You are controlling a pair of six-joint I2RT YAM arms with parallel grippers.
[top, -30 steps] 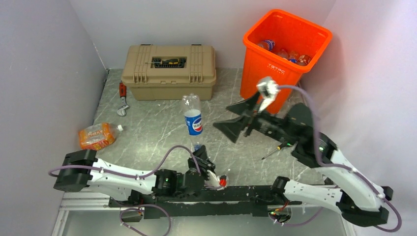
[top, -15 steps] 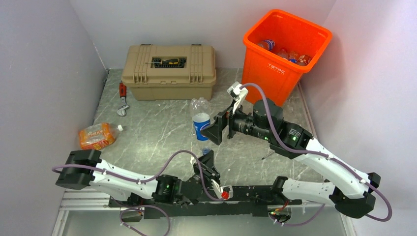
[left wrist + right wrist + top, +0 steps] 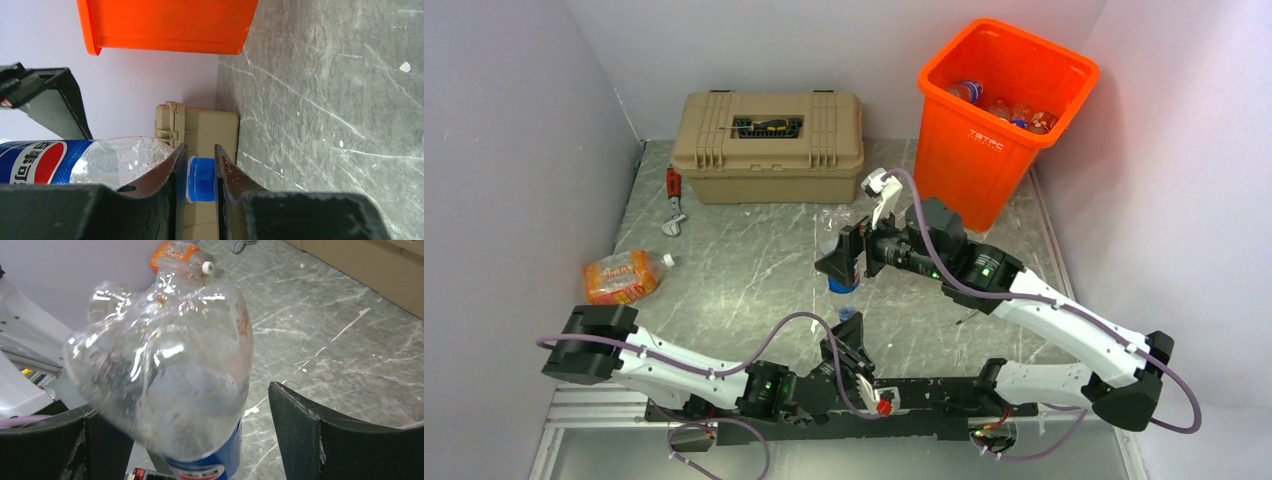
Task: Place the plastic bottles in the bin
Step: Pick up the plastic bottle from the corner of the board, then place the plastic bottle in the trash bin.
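Since one second ago the right arm has swung to the left, away from the front of the bin, and its fingers now stand around the upper part of the Pepsi bottle; the bottle itself has shifted a little to the right and nearer to the arm bases.

At the far left, an orange-labelled bottle [image 3: 627, 276] lies on its side on the bench [image 3: 744, 260], well apart from both arms. Behind it a wrench [image 3: 674, 200] with a red handle lies near the left wall, just beside the tan toolbox [image 3: 769, 145], which is closed.

Near the middle, the left fingers [image 3: 848, 322] are narrow and hold the Pepsi bottle [image 3: 844, 270] by its blue cap [image 3: 201, 178]. The bottle stands about upright with the cap down and its crushed clear bottom up. The right fingers [image 3: 842, 258] are wide open, one on each side of this clear part; in the right wrist view I cannot tell if either finger touches the plastic.

At the far right the orange bin [image 3: 984, 140] stands upright in the back corner, and several bottles [image 3: 999, 105] already lie inside it.
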